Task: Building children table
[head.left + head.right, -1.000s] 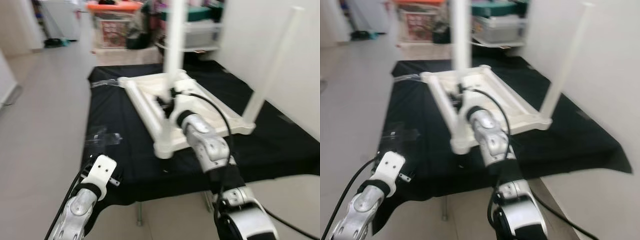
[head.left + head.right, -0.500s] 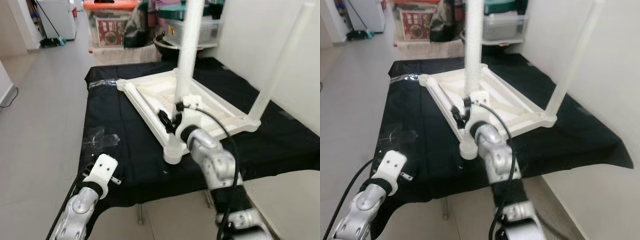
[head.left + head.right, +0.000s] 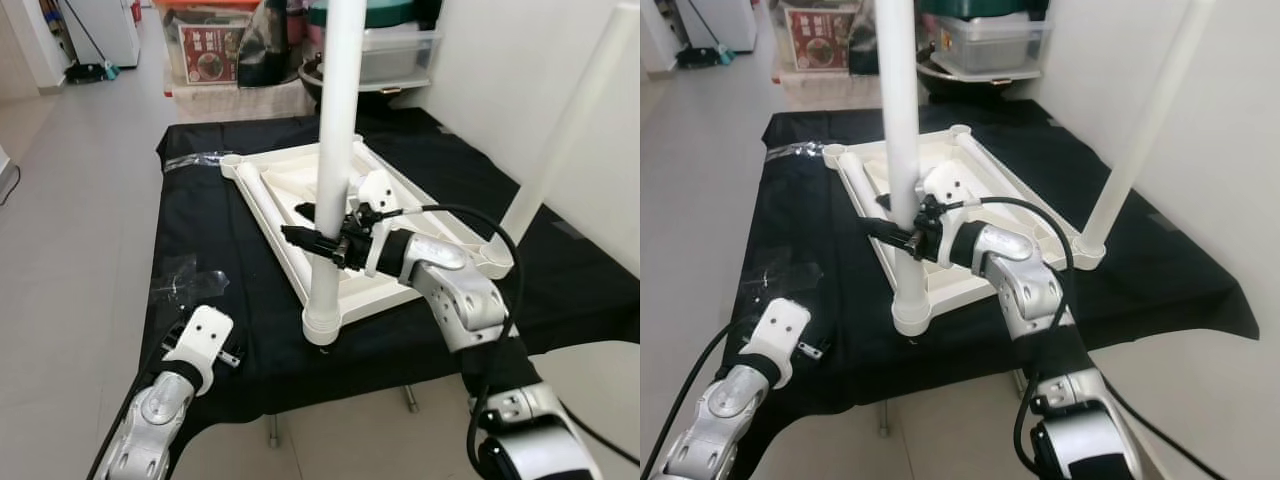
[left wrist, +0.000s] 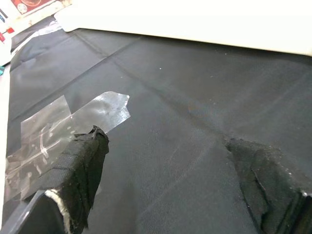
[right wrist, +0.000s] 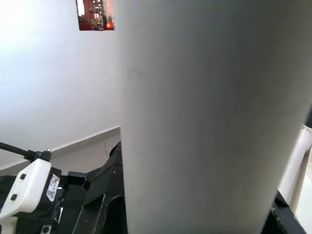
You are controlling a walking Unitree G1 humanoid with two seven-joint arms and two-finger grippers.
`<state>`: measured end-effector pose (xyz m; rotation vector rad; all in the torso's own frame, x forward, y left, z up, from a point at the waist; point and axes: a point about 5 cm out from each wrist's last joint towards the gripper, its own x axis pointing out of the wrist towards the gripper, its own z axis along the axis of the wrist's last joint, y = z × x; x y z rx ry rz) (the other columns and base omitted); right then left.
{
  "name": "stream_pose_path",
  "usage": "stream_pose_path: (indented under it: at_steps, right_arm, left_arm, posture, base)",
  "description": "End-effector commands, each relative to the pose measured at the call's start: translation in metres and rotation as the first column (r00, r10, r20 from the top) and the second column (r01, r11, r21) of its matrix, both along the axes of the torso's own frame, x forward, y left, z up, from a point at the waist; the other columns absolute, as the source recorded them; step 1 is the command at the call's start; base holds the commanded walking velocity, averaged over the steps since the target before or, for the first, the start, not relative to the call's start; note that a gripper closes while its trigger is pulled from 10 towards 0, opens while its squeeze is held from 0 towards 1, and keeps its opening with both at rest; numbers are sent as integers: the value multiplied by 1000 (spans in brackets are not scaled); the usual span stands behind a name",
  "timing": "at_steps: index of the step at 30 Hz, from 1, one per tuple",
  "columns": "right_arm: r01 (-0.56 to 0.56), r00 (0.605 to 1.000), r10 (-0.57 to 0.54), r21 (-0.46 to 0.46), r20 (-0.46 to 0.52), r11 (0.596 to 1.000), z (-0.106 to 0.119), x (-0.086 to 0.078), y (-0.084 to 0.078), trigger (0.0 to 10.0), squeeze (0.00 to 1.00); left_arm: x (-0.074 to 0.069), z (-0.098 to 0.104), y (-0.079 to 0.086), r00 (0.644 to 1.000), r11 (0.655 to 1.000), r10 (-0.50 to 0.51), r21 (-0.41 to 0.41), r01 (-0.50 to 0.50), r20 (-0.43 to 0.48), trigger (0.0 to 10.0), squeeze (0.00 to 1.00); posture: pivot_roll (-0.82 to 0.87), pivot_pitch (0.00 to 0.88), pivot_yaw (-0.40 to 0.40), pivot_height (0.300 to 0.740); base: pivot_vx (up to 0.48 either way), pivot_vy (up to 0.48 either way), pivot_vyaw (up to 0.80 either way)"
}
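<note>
A white table leg (image 3: 335,150) is held upright at frame centre, its long axis vertical, its foot seated in the near corner of the upturned white tabletop (image 3: 400,275) on the black cloth (image 3: 230,260). The right gripper (image 3: 312,238) is clamped around it. The left gripper (image 4: 165,195), seen spread open in its wrist view, is held above clear tape (image 4: 68,122).

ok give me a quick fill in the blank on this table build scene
1. The right gripper is closed around a white table ____.
2. The upturned tabletop lies on a ____ cloth.
3. The leg in the right gripper stands ____ in the near corner socket.
4. Beneath the left gripper lies a strip of clear ____.

Missing words: leg; black; upright; tape
</note>
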<state>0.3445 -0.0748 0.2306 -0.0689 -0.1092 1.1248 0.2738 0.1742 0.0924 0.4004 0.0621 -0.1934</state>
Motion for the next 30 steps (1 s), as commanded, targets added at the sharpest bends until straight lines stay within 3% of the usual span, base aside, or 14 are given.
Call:
stream_pose_path:
  at_steps: [1,3,4,5,6,12,13,15,16,18,20,24,25,30]
  right_arm:
    - [200,978,-202,-27,-51,979,-9,17,3,0,0]
    - [467,877,-470,-57,-102,883,-18,34,-10,0,0]
    - [820,540,-821,-106,-184,563,-36,47,-42,0,0]
    - [820,540,-821,-106,-184,563,-36,47,-42,0,0]
    - [894,401,-887,-112,-229,433,-42,44,-56,0,0]
    - [942,275,-920,-111,-279,315,-47,33,-63,0,0]
    - [942,278,-912,-102,-301,321,-47,25,-54,10000,0]
    - [904,386,-870,-61,-306,423,-43,16,-33,10000,0]
    - [848,504,-804,4,-316,531,-37,8,-15,10000,1000]
    - [848,504,-804,4,-316,531,-37,8,-15,10000,1000]
    - [684,716,-632,116,-295,720,-21,2,8,10000,1000]
    - [606,784,-554,152,-278,781,-13,3,14,10000,1000]
    - [396,913,-357,229,-196,889,4,-7,24,10000,0]
    - [-21,999,25,151,-25,988,9,-30,37,10000,0]
  left_arm:
    - [-3,-4,0,1000,1000,5,-12,-6,-20,10000,0]
    - [-4,-5,-1,1000,1000,3,-9,-3,-22,10000,0]
    - [-7,-5,-2,1000,1000,-2,-9,2,-25,10000,0]
    - [-7,-5,-2,1000,1000,-2,-9,2,-25,10000,0]
    - [-7,-5,-3,1000,1000,-3,-9,2,-26,10000,0]
    - [-7,-6,-4,1000,1000,-5,-10,5,-28,10000,0]
    - [-7,-6,-6,1000,1000,-11,-11,10,-30,10000,0]
    - [-6,-6,-8,999,1000,-17,-11,17,-30,10000,0]
    - [-5,-6,-9,999,1000,-22,-12,22,-29,10000,0]
    - [-5,-6,-9,999,1000,-22,-12,22,-29,10000,0]
    - [-3,-4,-7,999,1000,-23,-10,23,-26,10000,0]
    - [-3,-4,-5,999,1000,-22,-9,21,-25,10000,0]
    - [-2,-4,-3,999,1000,-18,-8,18,-26,10000,0]
    - [0,-4,-4,1000,1000,-14,-13,14,-23,10000,0]
  posture:
    - [133,0,-69,740]
    - [130,0,-67,740]
    - [126,0,-66,740]
    - [126,0,-66,740]
    - [127,0,-66,740]
    - [119,0,-55,740]
    - [111,0,-49,740]
    - [109,0,-45,740]
    - [111,0,-48,740]
    - [111,0,-48,740]
    - [111,0,-51,740]
    - [110,0,-51,740]
    - [108,0,-53,740]
    - [113,0,-61,740]
  base:
    - [0,0,0]
    - [0,0,0]
    - [0,0,0]
    - [0,0,0]
    - [0,0,0]
    - [0,0,0]
    - [0,0,0]
    - [0,0,0]
    - [0,0,0]
    - [0,0,0]
    - [0,0,0]
    - [0,0,0]
    - [0,0,0]
    - [0,0,0]
